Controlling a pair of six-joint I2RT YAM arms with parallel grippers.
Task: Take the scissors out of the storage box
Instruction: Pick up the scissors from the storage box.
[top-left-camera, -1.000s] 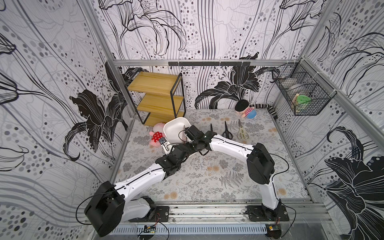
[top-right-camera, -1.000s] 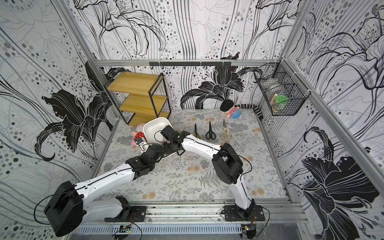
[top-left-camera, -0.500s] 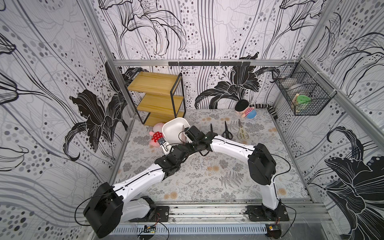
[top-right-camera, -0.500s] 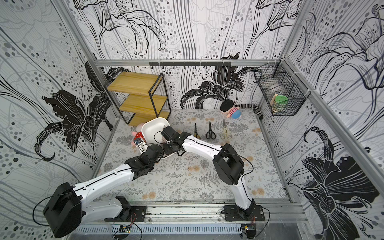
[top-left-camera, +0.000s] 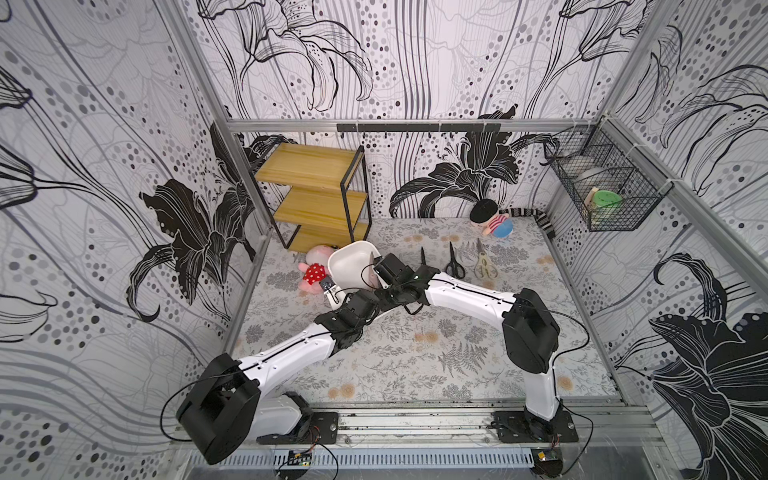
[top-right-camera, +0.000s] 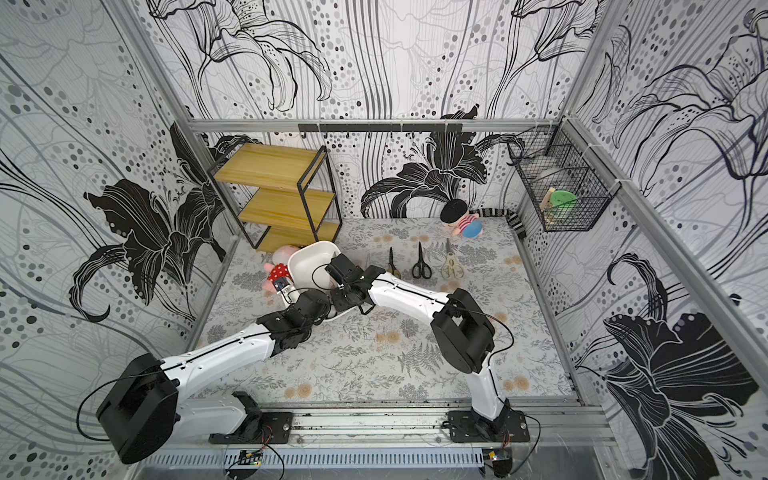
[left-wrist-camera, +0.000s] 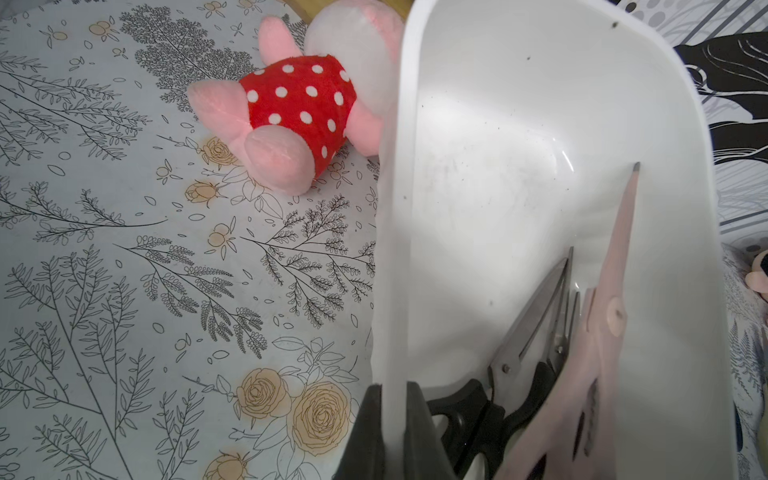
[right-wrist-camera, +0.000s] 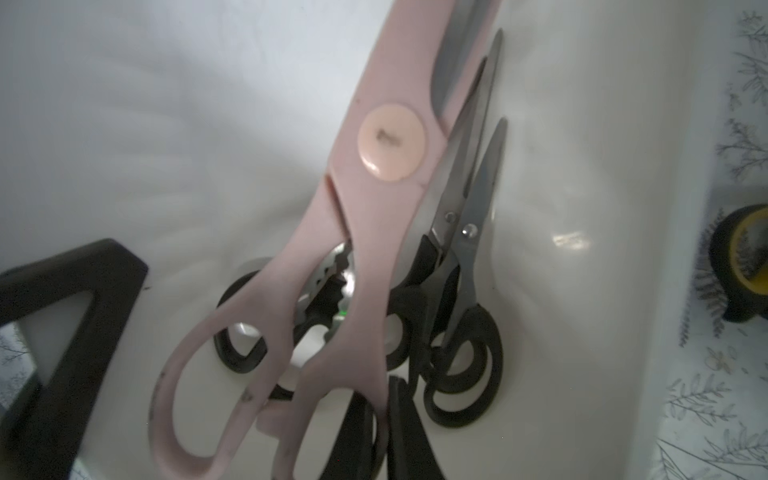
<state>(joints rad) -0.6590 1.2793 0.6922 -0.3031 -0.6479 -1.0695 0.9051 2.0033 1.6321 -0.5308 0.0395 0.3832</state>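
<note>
The white storage box (top-left-camera: 351, 262) (top-right-camera: 309, 262) stands tilted at the back left of the mat, between both arms. My left gripper (left-wrist-camera: 390, 390) is shut on its rim (left-wrist-camera: 399, 208), one finger inside and one outside. Inside lie pink-handled scissors (right-wrist-camera: 374, 208) (left-wrist-camera: 615, 299) on top of black-handled scissors (right-wrist-camera: 461, 270) (left-wrist-camera: 528, 332). My right gripper (right-wrist-camera: 380, 395) is shut on one handle loop of the pink scissors. Three more scissors (top-left-camera: 423, 257) (top-left-camera: 454, 262) (top-left-camera: 484, 262) lie side by side on the mat to the right of the box.
A pink plush toy in a red dotted dress (top-left-camera: 313, 270) (left-wrist-camera: 291, 112) lies against the box's left side. A wooden shelf (top-left-camera: 320, 195) stands behind it. A small doll (top-left-camera: 492, 220) lies at the back, and a wire basket (top-left-camera: 602, 187) hangs on the right wall.
The box and both wrists have shifted only slightly. Both grips stay as they were.
</note>
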